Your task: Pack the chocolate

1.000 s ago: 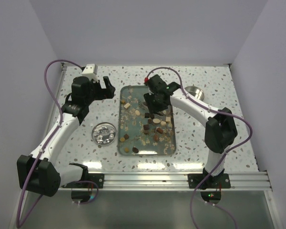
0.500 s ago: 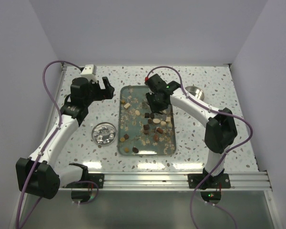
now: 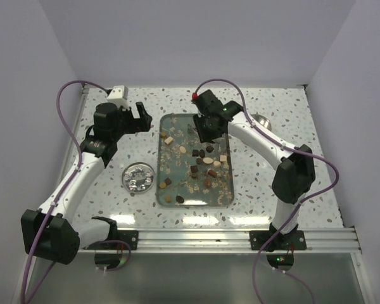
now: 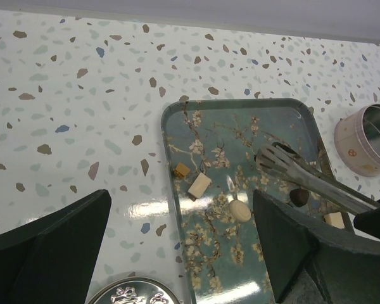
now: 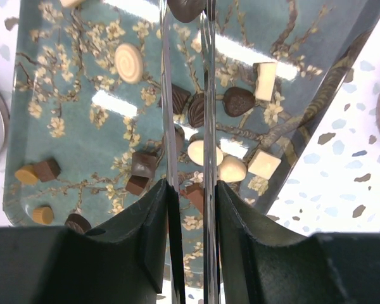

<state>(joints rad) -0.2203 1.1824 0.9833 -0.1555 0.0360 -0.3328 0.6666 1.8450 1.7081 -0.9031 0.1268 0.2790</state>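
Note:
The chocolate (image 3: pixel 202 166) lies scattered on a teal flowered tray (image 3: pixel 160 190): dark cubes and rounds, cream ovals and squares. My right gripper (image 5: pixel 190 187) is shut on a pair of metal tongs (image 5: pixel 206 95), whose arms are squeezed close together above the tray's far right part. A dark piece (image 5: pixel 187 7) shows between the tong arms at the view's top edge; I cannot tell whether it is pinched. My left gripper (image 4: pixel 182 210) hangs open and empty over the bare table, left of the tray's far part.
A round silver dish (image 3: pixel 140 177) with shiny silver pieces sits left of the tray. An open round tin (image 4: pixel 367 142) stands on the table at the back right. Pale blossoms are printed on the tray among the candies. Walls close the table in on three sides.
My right gripper squeezed the tongs narrower and drew back toward the tray's far end. The left arm shifted slightly, still open.

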